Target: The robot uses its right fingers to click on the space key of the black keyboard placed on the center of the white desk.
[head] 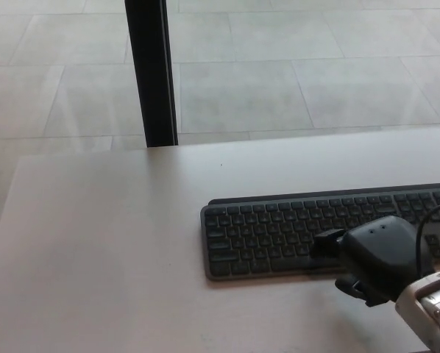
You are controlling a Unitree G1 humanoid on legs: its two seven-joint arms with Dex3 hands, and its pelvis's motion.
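1. The black keyboard (279, 235) lies flat on the white tabletop (110, 250), right of centre in the head view; its right end runs out of the picture's right edge.
2. The right hand (371, 257) enters from the lower right corner and sits over the keyboard's near edge, covering part of the bottom key rows.
3. One finger (327, 241) of the right hand points toward the picture's left, its tip over the bottom row of keys. Contact with a key cannot be confirmed.
4. The right hand holds nothing. Whether its remaining fingers are spread or curled cannot be determined, because the back of the hand hides them.
5. A pale wrist section (430, 312) joins the hand at the lower right.
6. A black post (150, 73) stands on the tiled floor (293, 73) beyond the tabletop's far edge.
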